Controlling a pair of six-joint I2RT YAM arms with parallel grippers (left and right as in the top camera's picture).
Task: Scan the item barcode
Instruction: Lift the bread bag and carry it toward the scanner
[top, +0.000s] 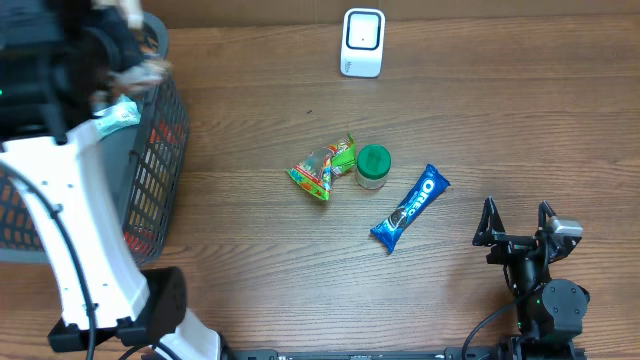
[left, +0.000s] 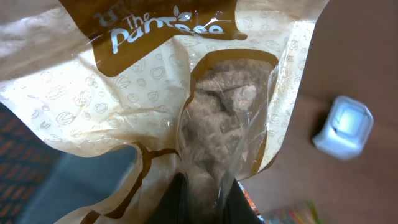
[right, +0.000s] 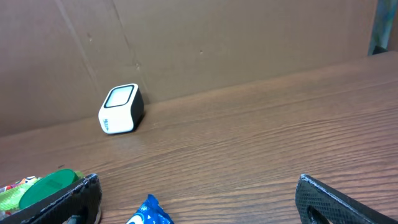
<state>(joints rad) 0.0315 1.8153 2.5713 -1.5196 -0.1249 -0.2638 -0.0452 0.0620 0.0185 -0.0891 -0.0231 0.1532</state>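
A beige and brown snack bag (left: 155, 81) with a clear window fills the left wrist view. My left gripper (left: 205, 190) is shut on its lower edge, one dark finger on each side. In the overhead view that arm is at the far upper left, above the basket (top: 160, 175), and the bag is only a blur there. The white barcode scanner (top: 362, 42) stands at the back centre of the table; it also shows in the left wrist view as the scanner (left: 345, 127) to the bag's right. My right gripper (top: 517, 225) rests open at the lower right, holding nothing.
A dark mesh basket with other packets sits at the left. On the wood table lie a colourful snack packet (top: 325, 168), a green-lidded jar (top: 373, 165) and a blue Oreo packet (top: 410, 207). A cardboard wall (right: 199, 43) backs the table.
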